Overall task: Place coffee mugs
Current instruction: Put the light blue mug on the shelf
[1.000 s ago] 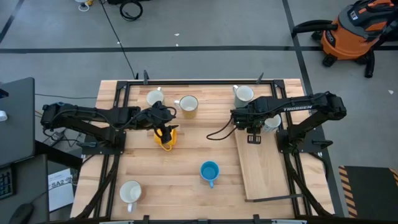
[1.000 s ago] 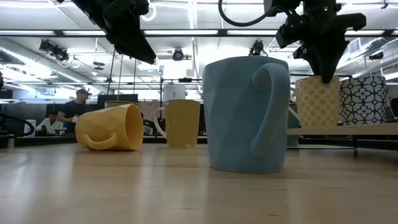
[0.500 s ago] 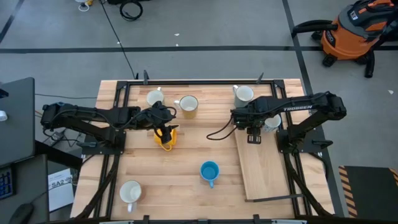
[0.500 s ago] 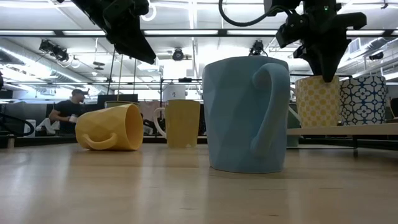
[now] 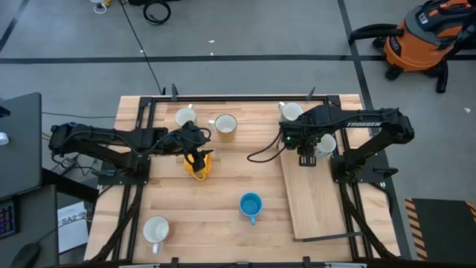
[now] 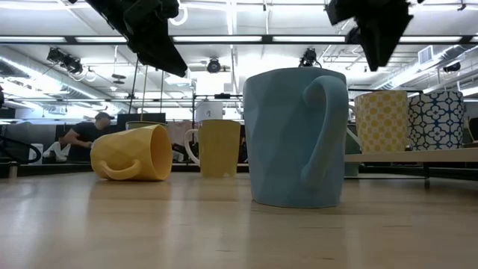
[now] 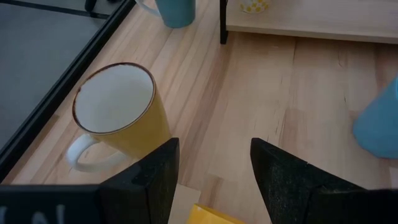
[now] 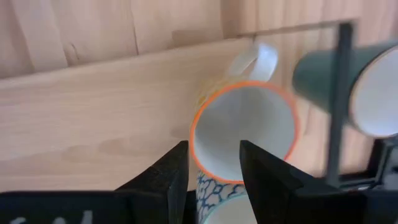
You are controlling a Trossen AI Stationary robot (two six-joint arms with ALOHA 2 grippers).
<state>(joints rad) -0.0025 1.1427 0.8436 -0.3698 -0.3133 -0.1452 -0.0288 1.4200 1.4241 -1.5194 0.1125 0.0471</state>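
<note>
An orange-rimmed mug with a yellow pattern (image 8: 245,134) stands upright on the raised wooden board (image 5: 312,201), next to a blue-patterned mug (image 6: 435,119). My right gripper (image 8: 214,165) hangs open straight above them, clear of the rim, its fingers pointing down. A yellow mug (image 6: 133,153) lies on its side on the table. My left gripper (image 7: 211,149) is open and hovers over it, touching nothing. A blue mug (image 5: 251,205) stands mid-table, a cream-yellow mug (image 7: 118,115) farther back.
White mugs stand at the back left (image 5: 184,117) and near left corner (image 5: 156,229). A dark green mug (image 8: 354,87) stands beyond the board's edge. A black frame rail (image 5: 238,97) runs around the table. A person sits in the room behind.
My right gripper has risen straight up from the rim of the yellow-patterned mug. The mug stays upright on the board.
</note>
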